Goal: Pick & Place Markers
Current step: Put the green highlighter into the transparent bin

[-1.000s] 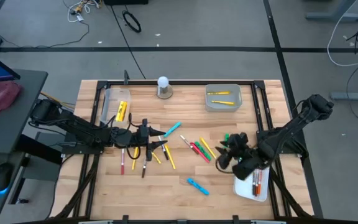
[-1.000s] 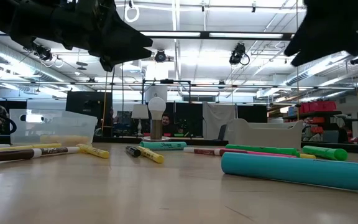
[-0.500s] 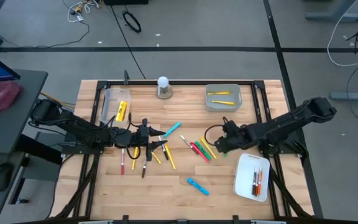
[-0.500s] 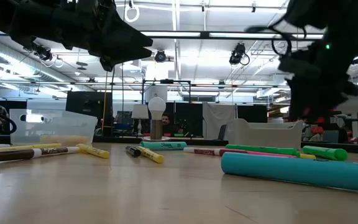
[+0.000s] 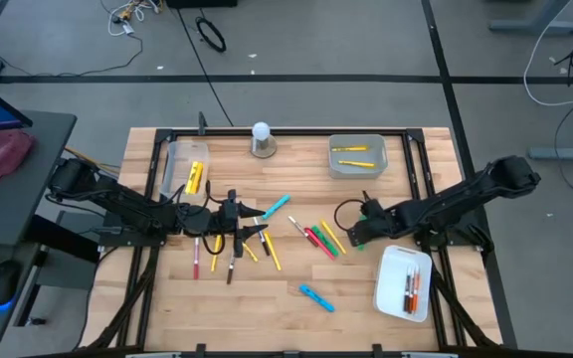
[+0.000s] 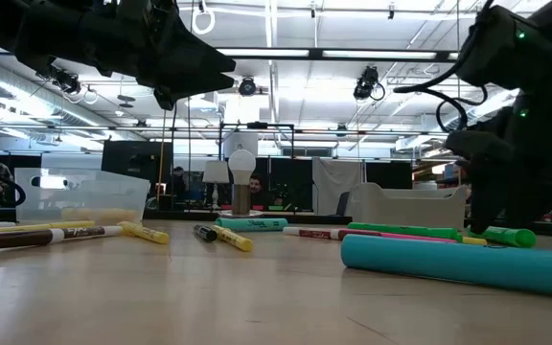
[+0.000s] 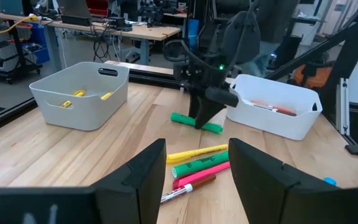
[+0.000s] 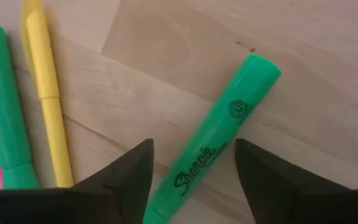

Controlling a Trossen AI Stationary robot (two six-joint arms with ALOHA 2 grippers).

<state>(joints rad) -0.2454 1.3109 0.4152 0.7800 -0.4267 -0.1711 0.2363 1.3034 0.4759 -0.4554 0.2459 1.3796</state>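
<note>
Markers lie loose on the wooden table: a yellow, green and red cluster, two light blue ones, and dark and yellow ones under the left arm. One green marker lies flat between the open fingers of my right gripper, which stands low over it; I cannot tell whether the fingers touch it. My left gripper is open and hovers above the table's left-middle.
A grey bin and a clear bin at the far side each hold yellow markers. A white tray by the near right corner holds red and dark markers. A white ball on a round base stands at the far edge.
My right gripper has turned and come down to the table, its open fingers now on either side of the green marker.
</note>
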